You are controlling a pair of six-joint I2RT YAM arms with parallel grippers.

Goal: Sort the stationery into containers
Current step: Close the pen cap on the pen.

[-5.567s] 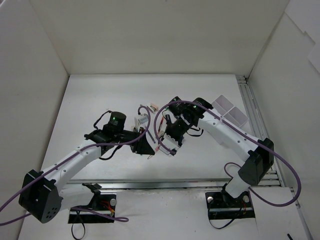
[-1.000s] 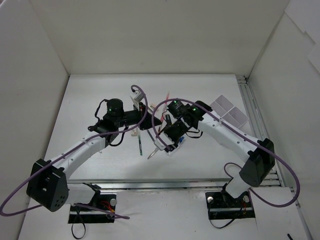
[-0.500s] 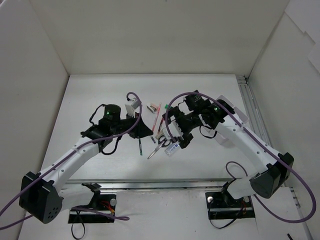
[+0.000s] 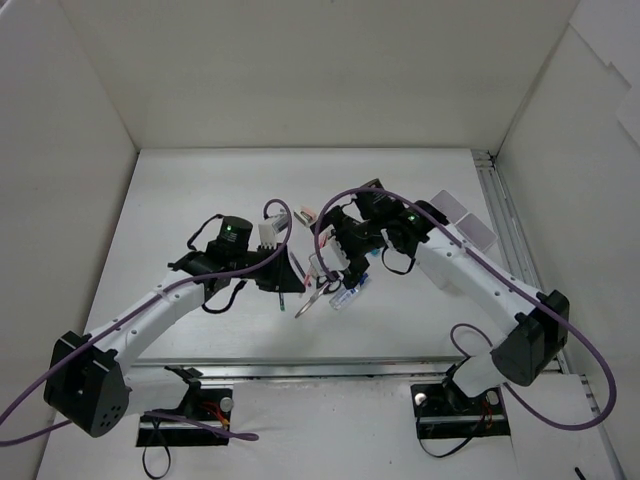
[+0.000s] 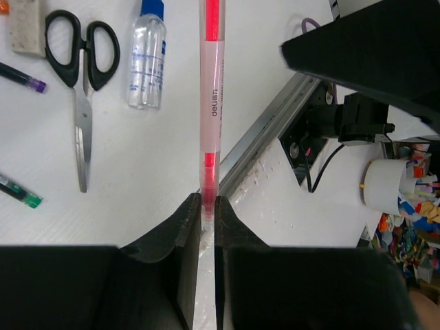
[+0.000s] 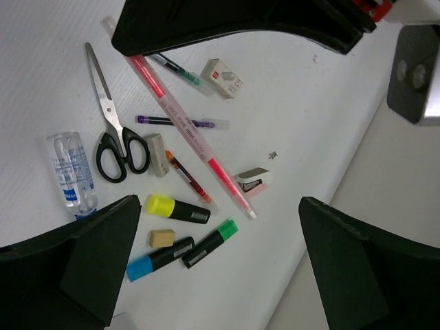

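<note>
**Q:** Fingers first: what are the left fingers (image 5: 184, 230) holding?

**A:** They pinch one end of a translucent pink pen (image 5: 212, 103), which runs straight out ahead of them over the white surface (image 5: 137, 172). Black-handled scissors (image 5: 82, 103) and a clear blue-capped glue bottle (image 5: 146, 69) lie left of the pen.

**Q:** And the right fingers (image 6: 96, 240)?

**A:** Spread wide, gripping nothing. A yellow highlighter (image 6: 172, 207), a blue highlighter (image 6: 155, 261), a green highlighter (image 6: 210, 243) and a beige eraser (image 6: 163, 238) lie on the surface beneath the gap. The white divided plastic tray (image 4: 478, 232) sits well apart, off to their right.
</note>
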